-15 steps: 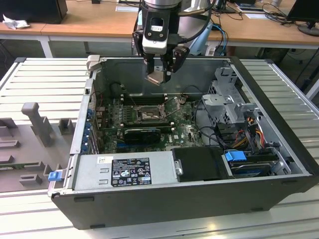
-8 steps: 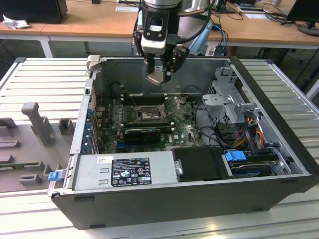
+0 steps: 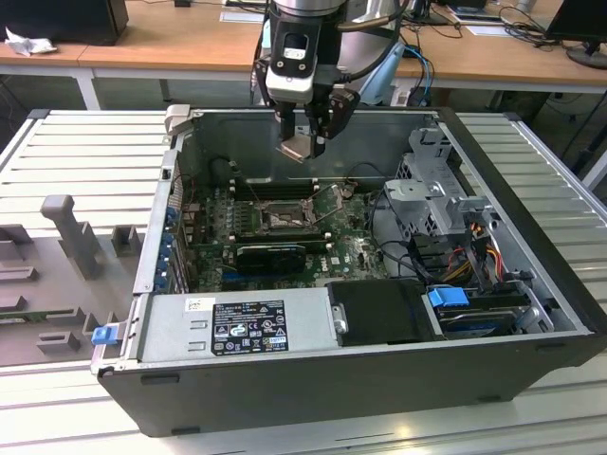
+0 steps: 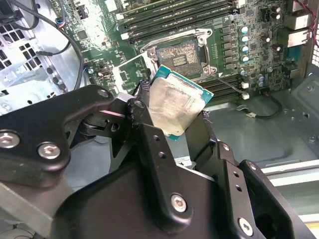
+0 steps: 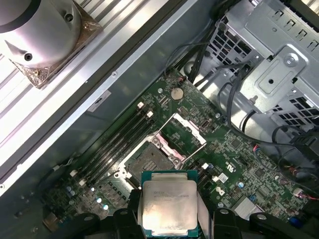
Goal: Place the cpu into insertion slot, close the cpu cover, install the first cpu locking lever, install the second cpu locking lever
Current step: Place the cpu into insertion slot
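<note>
My gripper (image 3: 302, 140) hangs above the open computer case, near its back wall, shut on the cpu (image 3: 295, 148). The cpu (image 4: 174, 102) is a pale silvery square chip with a green edge, pinched tilted between the black fingers (image 4: 142, 112). In the first wrist view the cpu (image 5: 168, 201) sits above and short of the insertion slot (image 5: 148, 160). The insertion slot (image 3: 283, 218) is a dark-centred square socket with a metal rim on the green board. Its cpu cover (image 5: 183, 132), a thin metal frame, stands flipped open beside the socket (image 4: 179, 54).
Long black memory slots (image 3: 270, 187) lie just behind the socket. A black card (image 3: 270, 254) stands in front of it. A metal drive cage (image 3: 432, 190) with cables fills the exterior view's right, and a power supply (image 3: 237, 322) the front. A grey moulded tray (image 3: 57, 265) lies outside the case.
</note>
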`<state>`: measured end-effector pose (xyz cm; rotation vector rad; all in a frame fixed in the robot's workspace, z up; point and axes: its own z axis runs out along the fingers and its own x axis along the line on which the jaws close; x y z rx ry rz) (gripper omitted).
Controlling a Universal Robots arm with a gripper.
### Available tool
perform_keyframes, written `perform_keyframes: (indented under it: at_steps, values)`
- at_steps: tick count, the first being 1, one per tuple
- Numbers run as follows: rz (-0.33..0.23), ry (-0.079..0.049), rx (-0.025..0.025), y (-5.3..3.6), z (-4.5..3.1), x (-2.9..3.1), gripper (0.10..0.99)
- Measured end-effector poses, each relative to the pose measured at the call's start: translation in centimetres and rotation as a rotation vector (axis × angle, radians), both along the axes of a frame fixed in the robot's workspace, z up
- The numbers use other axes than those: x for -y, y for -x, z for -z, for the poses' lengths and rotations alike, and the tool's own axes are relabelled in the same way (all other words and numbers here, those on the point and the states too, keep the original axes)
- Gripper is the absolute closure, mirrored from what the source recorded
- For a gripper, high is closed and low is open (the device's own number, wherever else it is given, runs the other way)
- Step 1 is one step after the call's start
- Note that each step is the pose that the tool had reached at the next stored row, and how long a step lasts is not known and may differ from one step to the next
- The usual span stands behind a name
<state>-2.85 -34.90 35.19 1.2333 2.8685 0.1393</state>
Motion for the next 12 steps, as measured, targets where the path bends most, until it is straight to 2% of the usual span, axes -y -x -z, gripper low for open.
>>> perform_keyframes:
  at_steps: [12]
  values:
    - [0.04,0.0,0.0,0.0,0.01,0.0,0.557]
